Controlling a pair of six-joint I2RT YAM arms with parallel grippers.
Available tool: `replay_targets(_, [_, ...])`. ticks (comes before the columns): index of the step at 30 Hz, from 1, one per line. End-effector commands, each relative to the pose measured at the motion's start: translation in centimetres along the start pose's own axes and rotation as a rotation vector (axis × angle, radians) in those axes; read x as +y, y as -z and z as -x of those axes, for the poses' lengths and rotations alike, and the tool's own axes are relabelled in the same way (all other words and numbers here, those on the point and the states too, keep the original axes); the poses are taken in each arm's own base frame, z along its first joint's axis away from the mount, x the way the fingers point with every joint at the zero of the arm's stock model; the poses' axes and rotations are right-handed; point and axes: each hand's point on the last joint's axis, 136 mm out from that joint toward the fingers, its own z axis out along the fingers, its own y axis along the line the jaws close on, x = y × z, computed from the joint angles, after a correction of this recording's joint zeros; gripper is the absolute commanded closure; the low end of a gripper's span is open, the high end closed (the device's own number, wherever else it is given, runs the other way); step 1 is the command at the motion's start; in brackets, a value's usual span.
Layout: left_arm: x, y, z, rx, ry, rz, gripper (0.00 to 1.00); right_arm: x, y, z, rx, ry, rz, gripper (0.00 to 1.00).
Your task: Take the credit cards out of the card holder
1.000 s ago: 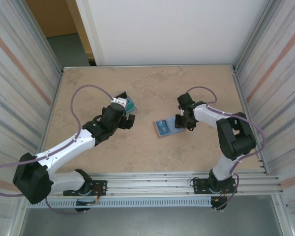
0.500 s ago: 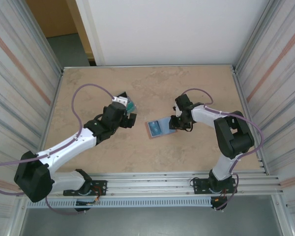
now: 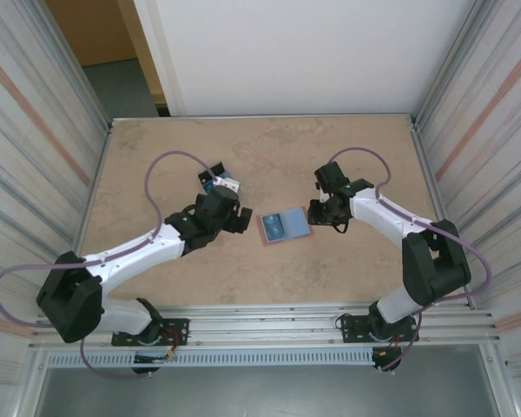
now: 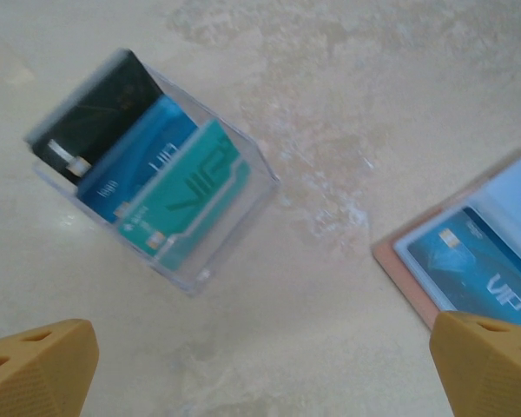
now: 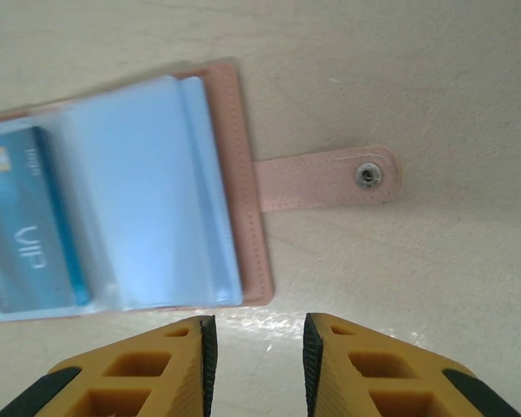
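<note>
The left tool [image 4: 260, 373] hangs over the tabletop [image 4: 347, 104], spread wide with nothing between its fingers. At its 11 o'clock in the overhead view sits a clear box [image 4: 259, 181] holding three credit cards [image 4: 169, 187]: black, blue and teal. The right tool [image 5: 256, 369] has its fingers drawn close with a narrow gap, gripping nothing. Just ahead of it, toward 10 o'clock in its wrist view, the pink card holder [image 5: 243, 217] lies opened flat, its snap tab [image 5: 326, 178] reaching to 3 o'clock. A blue card [image 5: 26, 226] sits in the left-hand pocket. Seen from overhead, the card holder lies mid-tabletop, between the two tools.
</note>
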Motion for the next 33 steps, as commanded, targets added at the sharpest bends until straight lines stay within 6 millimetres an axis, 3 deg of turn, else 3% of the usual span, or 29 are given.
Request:
replay_targets(1, [-1.4,-0.7,0.5,-0.016,0.054,-0.008,0.01,1.8,1.6,0.4,-0.025,-0.009,0.043,0.67])
replay_targets(6, [-3.0,-3.0,-1.4,0.033,0.081,-0.023,0.01,5.3,0.5,0.4,0.012,-0.018,0.217,0.69])
replay_targets(11, [-4.1,-4.9,-3.2,0.087,0.093,-0.04,0.01,7.1,-1.5,0.3,0.063,-0.017,0.297,0.72])
replay_targets(23, [-5.9,-7.7,-4.9,0.165,0.049,-0.058,0.01,8.5,-5.2,-0.1,0.144,-0.007,0.365,0.73])
replay_targets(33, [-6.2,-8.7,-6.2,0.214,0.017,-0.05,0.01,8.9,-6.3,-0.6,0.173,-0.005,0.392,0.76])
